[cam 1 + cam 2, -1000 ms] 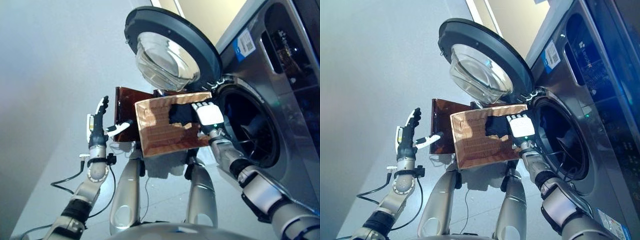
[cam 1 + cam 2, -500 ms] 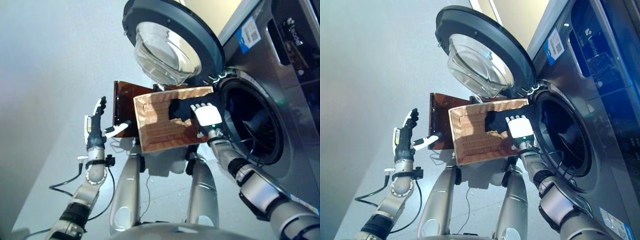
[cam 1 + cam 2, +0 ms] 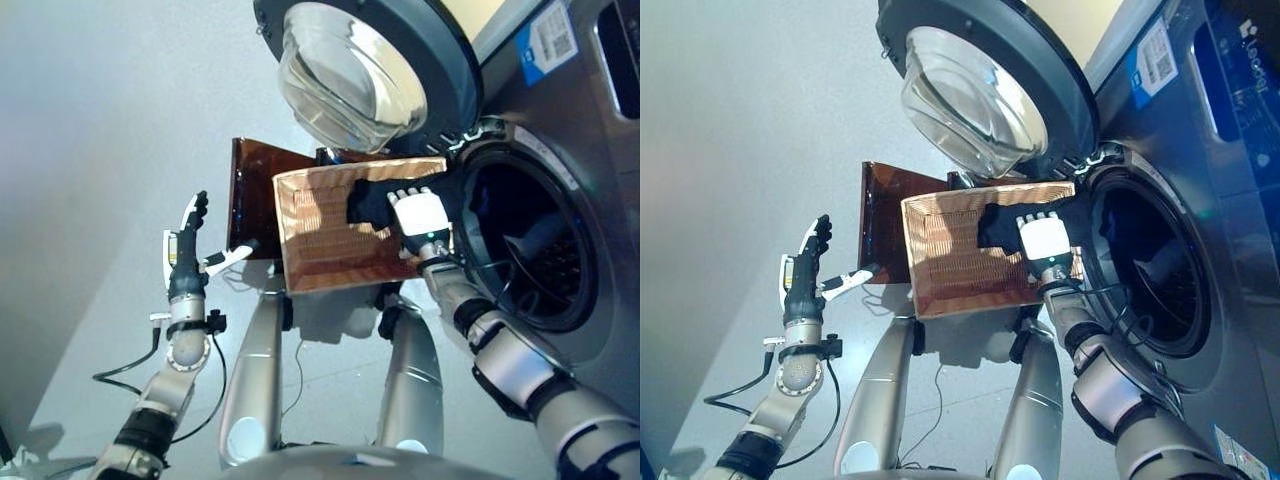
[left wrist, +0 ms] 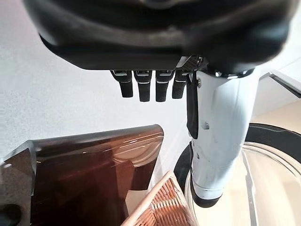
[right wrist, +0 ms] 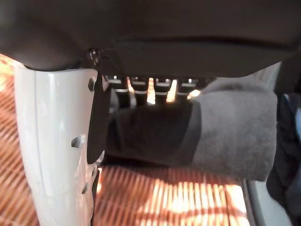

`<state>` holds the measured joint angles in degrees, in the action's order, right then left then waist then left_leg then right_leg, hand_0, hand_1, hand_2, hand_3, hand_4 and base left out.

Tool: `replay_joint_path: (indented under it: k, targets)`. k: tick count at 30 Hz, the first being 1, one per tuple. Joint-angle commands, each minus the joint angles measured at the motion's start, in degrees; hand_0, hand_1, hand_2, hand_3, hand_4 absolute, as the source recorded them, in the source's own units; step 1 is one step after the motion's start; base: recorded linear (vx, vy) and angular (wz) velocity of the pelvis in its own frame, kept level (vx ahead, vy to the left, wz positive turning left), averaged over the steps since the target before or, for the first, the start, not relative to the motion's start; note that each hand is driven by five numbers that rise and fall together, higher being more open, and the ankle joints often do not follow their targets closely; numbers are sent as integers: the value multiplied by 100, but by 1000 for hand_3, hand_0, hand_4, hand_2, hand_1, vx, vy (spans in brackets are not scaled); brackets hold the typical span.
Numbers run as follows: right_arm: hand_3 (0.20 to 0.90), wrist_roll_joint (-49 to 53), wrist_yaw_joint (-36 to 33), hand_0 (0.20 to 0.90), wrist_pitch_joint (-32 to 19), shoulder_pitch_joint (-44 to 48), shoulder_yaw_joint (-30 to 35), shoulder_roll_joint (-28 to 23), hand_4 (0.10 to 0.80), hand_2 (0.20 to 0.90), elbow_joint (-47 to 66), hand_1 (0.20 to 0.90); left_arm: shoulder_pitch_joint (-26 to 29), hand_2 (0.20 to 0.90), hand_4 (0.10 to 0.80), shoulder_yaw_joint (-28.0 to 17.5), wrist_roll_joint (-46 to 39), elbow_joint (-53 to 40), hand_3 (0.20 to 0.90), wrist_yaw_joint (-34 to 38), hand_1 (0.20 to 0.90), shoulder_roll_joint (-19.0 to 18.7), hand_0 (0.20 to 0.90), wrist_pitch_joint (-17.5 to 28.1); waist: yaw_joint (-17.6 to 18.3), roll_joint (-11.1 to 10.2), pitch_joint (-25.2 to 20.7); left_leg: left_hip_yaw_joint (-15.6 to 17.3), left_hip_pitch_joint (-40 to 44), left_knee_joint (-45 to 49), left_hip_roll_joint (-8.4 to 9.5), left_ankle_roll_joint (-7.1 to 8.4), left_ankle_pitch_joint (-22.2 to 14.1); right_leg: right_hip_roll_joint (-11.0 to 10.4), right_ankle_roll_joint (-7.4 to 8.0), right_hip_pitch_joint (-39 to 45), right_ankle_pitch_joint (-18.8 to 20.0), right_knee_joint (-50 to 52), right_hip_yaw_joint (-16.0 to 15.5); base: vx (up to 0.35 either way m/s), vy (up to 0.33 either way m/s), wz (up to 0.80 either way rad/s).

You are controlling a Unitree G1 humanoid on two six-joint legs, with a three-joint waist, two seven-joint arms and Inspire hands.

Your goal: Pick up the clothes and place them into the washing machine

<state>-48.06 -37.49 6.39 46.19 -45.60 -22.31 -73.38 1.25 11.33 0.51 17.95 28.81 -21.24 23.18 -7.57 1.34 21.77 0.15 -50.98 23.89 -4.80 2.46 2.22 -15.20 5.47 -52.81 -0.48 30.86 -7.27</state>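
Here, right hand (image 3: 420, 215): we see its fingers spread over the dark garment (image 5: 188, 134).
Garment: over the wicker basket (image 3: 330, 250), beside the washing machine (image 3: 560, 150) opening.
Left hand (image 3: 186, 255): fingers straight, holding nothing, left of basket.
Door (image 3: 380, 70): swung open.

Blue-and-white sticker (image 3: 548, 40) with a barcode on the grey metal washing machine front (image 3: 590, 160), print too small to read. White lettering on its dark panel (image 3: 1258, 30), cut off and illegible.

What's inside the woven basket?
Inside the woven basket, near its edge by the washing machine, lies dark cloth, with the right hand over it. Whatever is under the hand and cloth is hidden.
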Motion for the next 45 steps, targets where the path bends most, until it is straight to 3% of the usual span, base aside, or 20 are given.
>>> replay_joint_path:
  k: [1, 3, 5, 27, 30, 36, 45]
  targets:
    - [900, -132, -153, 900, 206, 392, -166, -369, 800, 900, 10, 900, -136, 900, 800, -353, 100, -746, 900, 230, 900, -277, 900, 526, -84, 272, -60, -199, -538, 404, -86, 256, -514, 68, -39, 268, -678, 22, -1, -7, 20, 4]
    - [900, -194, -122, 900, 257, 488, -204, -409, 800, 900, -39, 900, -143, 900, 800, -369, 94, -804, 900, 221, 900, -297, 900, 528, -99, 288, -63, -190, -543, 365, -77, 256, -495, 58, -39, 230, -665, 18, 7, -10, 35, 8]
    - [200, -260, -85, 200, 301, 572, -221, -409, 300, 200, -63, 200, -146, 900, 800, -394, 100, -878, 900, 206, 900, -305, 900, 532, -118, 300, -72, -180, -552, 324, -57, 254, -471, 46, -40, 208, -647, 15, 14, -12, 38, 7]
    - [200, -322, 10, 200, 341, 708, -61, -452, 300, 200, -279, 200, -204, 900, 800, -227, -74, -806, 900, -184, 900, -300, 900, 562, -162, 486, -276, 62, 485, -609, -5, 245, -185, -11, 80, 1050, -335, -811, 86, 11, 5, -2]
    - [200, -93, -67, 200, 236, 720, 117, -484, 300, 200, -133, 200, -195, 900, 800, -185, -116, -745, 900, -222, 900, -294, 900, 550, -169, 511, -304, 141, 690, -841, 7, 203, 63, -8, 77, 1265, -79, -1089, 46, -43, 14, -6]
    - [200, 1305, -90, 200, -433, 578, 946, -400, 300, 200, 609, 200, -213, 900, 800, -122, -248, -625, 900, -245, 900, -290, 900, 498, -105, 525, -511, 259, 1424, -1451, 74, 192, 231, -26, 180, 1979, 163, -1769, 28, 89, 14, -11]
    - [200, 3872, 220, 200, -1714, -1084, 2408, 119, 300, 200, 2331, 200, -454, 900, 800, -45, -331, -391, 900, -329, 900, -58, 900, 474, 67, 555, -829, 494, 2208, -2034, 196, 155, 344, -149, 327, 2801, 524, -2702, 34, 90, 26, -10]
